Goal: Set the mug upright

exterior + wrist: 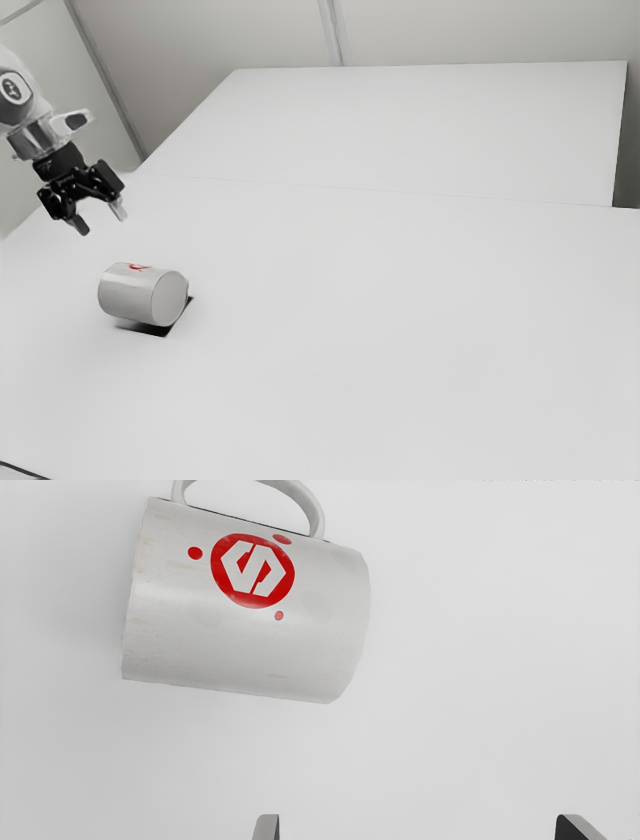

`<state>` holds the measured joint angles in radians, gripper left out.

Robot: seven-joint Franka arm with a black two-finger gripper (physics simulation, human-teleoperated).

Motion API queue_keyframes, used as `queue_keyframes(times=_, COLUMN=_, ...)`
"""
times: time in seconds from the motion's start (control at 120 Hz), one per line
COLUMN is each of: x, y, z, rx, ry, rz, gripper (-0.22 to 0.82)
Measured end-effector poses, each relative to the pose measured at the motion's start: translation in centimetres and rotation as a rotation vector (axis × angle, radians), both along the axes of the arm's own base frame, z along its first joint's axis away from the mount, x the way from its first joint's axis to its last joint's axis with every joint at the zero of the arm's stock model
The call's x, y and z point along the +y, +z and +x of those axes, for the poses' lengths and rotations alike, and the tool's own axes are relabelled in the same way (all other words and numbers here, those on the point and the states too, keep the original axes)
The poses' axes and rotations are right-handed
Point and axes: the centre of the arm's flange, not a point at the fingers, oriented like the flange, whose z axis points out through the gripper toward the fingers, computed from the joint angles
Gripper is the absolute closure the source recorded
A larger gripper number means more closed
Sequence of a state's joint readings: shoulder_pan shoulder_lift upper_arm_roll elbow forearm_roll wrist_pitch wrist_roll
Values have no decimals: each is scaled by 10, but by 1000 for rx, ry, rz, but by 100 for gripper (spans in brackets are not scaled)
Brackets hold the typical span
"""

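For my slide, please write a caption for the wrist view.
Mug on its side, red logo visible; fingers open, empty.

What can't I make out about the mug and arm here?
- Mug interior: facing away in the exterior view, behind the mug's wall in the wrist view.
- Handle's outer curve: cut off by the wrist view's edge.
- Red emblem's design: too small in the exterior view.
- Arm's upper part: cut off by the exterior view's left edge.

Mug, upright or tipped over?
Tipped over: the mug lies with its curved wall along the table, and the exterior view shows one round end facing sideways.
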<state>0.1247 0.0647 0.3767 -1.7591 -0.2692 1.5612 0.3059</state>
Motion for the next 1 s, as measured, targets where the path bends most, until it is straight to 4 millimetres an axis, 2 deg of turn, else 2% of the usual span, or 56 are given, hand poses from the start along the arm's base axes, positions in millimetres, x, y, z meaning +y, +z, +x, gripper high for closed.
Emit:
queue_keyframes(times=0.225, x=43, y=-46, z=-5, rx=-26, ry=-13, rz=-122, gripper=0)
queue_keyframes(times=0.425, x=77, y=-74, z=-17, rx=-95, ry=-37, rz=-212, gripper=0)
queue_keyframes(times=0.692, x=111, y=-112, z=-29, rx=-179, ry=-103, rz=-310, gripper=0)
queue_keyframes(times=0.842, x=122, y=-133, z=-22, rx=-222, ry=-162, rz=-339, gripper=0)
queue_keyframes(times=1.0, x=134, y=-146, z=-8, rx=-291, ry=-226, rz=-354, gripper=0)
